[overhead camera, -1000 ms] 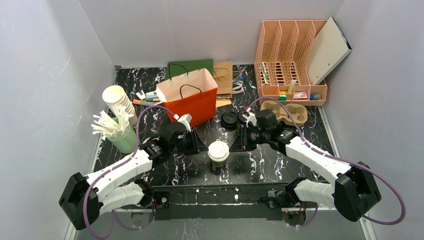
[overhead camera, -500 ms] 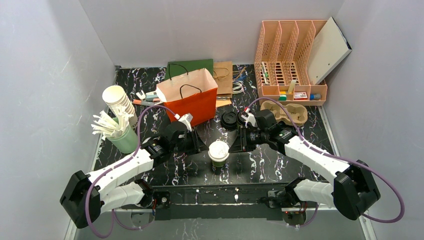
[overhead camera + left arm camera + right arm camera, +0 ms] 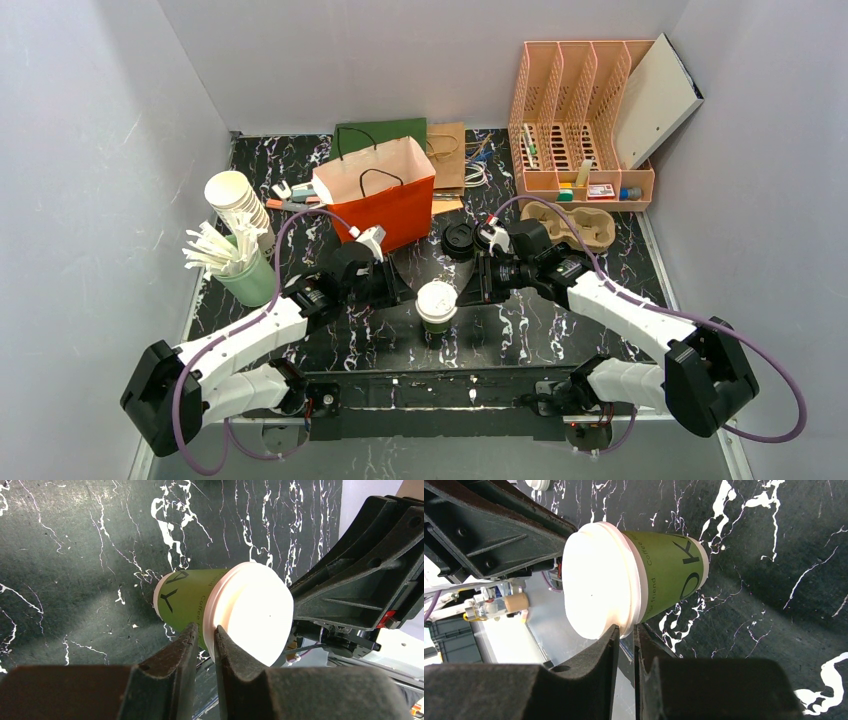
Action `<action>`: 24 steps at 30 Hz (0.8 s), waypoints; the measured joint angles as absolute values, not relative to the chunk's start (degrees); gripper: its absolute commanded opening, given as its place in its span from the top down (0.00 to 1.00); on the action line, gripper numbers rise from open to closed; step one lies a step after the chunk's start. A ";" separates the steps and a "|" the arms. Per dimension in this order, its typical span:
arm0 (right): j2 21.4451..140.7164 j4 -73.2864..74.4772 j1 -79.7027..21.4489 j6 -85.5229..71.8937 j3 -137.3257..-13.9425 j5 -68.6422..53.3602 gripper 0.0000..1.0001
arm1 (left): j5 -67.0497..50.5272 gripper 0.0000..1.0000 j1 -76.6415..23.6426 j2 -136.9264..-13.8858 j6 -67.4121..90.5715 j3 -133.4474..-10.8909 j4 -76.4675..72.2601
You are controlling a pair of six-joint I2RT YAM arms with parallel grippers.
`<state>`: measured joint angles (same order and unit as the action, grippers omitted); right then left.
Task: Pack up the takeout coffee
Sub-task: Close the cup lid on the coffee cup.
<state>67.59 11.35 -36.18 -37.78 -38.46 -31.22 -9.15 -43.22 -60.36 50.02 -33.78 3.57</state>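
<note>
Upright green coffee cup [image 3: 182, 602] stands mid-table [image 3: 560, 330] between left tool [image 3: 204, 635] and right tool [image 3: 626, 636]; both narrow, each pinching its white lid [image 3: 594, 580] rim.

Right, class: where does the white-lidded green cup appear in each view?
Top external: white-lidded green cup, centre, upright.
Left wrist: cup at centre, lid pointing right.
Right wrist: cup at upper centre, lid pointing left.
Shared landmark: the black marbled table beneath it.

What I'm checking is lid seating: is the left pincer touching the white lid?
Touching. The left wrist view shows the rim of the white lid pinched in the left pincer, with no gap on either side.
</note>
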 measured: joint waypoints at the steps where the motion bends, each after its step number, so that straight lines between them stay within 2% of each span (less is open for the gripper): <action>1: 67.61 11.33 -36.18 -37.78 -38.46 -31.29 0.76 | -8.99 0.83 -43.22 -60.36 49.89 -33.78 3.51; 13: 67.85 11.09 -36.18 -37.76 -38.46 -31.70 0.74 | -7.66 0.82 -43.22 -61.80 48.16 -34.85 3.31; 18: 67.40 11.20 -36.51 -37.65 -38.46 -31.27 0.73 | -6.11 0.81 -43.22 -65.47 45.65 -39.48 6.48; 24: 66.57 11.84 -36.69 -37.54 -38.46 -29.93 0.73 | -4.03 0.75 -43.24 -69.12 42.04 -44.82 11.25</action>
<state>66.57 11.84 -36.69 -37.54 -38.46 -29.93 -4.03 -43.24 -69.12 42.04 -44.82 11.25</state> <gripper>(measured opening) 0.273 0.225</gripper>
